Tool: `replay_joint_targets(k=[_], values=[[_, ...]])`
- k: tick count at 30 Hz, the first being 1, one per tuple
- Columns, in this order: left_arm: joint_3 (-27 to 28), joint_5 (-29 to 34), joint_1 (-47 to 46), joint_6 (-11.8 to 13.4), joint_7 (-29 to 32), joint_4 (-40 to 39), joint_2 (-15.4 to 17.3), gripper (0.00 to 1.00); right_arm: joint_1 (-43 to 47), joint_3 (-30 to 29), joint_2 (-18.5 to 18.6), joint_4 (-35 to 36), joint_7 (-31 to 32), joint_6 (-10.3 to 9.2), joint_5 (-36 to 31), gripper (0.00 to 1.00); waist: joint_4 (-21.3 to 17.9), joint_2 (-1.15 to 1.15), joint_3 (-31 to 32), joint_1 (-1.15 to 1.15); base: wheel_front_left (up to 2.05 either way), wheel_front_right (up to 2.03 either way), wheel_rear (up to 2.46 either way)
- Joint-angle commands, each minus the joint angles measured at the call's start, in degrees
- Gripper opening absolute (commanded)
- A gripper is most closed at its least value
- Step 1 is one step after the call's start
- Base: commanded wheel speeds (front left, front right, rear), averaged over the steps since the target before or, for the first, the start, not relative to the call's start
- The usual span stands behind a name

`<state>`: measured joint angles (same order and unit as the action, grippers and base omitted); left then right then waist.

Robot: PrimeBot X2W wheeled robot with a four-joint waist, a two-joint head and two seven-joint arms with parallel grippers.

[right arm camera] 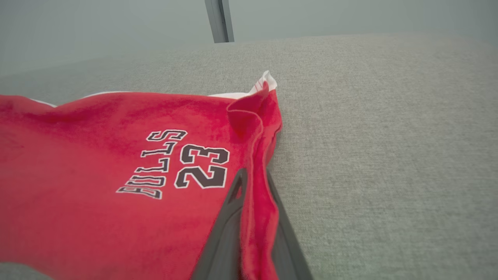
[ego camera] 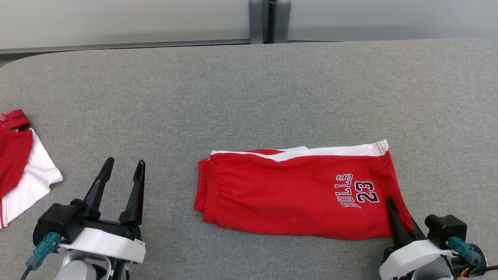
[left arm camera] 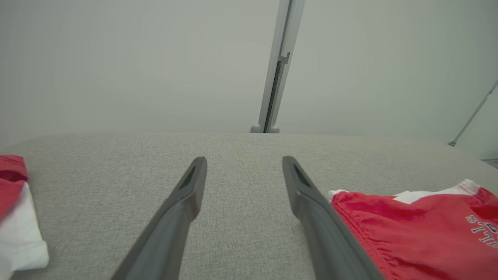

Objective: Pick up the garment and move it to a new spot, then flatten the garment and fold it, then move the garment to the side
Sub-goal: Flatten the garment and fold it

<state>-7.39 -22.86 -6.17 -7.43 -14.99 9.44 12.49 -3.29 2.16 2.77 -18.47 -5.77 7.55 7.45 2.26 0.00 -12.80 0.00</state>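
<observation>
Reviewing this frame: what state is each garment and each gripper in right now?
Red Bulls 23 shorts with white side stripe: folded, lying flat on the grey fabric table, the hem edge by the print pinched.
Right gripper: shut on that hem edge.
Left gripper: open, empty, apart from the shorts.
Red and white garment: lying at the table's left edge, untouched.

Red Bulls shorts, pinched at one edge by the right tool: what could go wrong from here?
1. The right tool is shut on just a thin edge fold of the folded red fabric shorts; lifting could slip or undo the fold.
2. The left tool stands open, clear of the waistband; a one-sided pull may bunch the cloth.
3. A red-and-white garment lies far left; moving there could overlap it.
</observation>
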Motion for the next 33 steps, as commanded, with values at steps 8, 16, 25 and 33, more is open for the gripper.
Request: replay_joint_targets(k=[8,16,25,33], values=[[-0.28,-0.24,-0.6,-0.1,-0.25,0.19,-0.12,1.0,-4.66,4.13,0.13,5.35,3.47,-0.1,-2.31,0.0,0.91,0.0,0.5,0.0,0.0,0.0,0.0],[-0.37,0.15,-1.11,-0.1,-0.24,0.83,-1.31,1.0,-10.97,23.23,0.22,10.63,6.56,-0.1,4.04,0.0,2.78,0.0,1.54,0.0,0.0,0.0,0.0],[-1.14,-0.41,-1.76,-0.1,-0.25,1.22,-1.82,1.0,-15.63,37.23,0.22,3.02,3.11,-0.07,15.81,0.0,4.58,0.0,0.23,0.0,0.0,0.0,0.0],[-1.76,-0.87,-2.77,-0.1,-0.24,1.58,-1.98,1.0,-19.91,42.96,0.18,-5.01,2.37,-0.07,18.79,1.0,5.16,0.0,-0.8,0.0,0.0,0.0,0.0]])
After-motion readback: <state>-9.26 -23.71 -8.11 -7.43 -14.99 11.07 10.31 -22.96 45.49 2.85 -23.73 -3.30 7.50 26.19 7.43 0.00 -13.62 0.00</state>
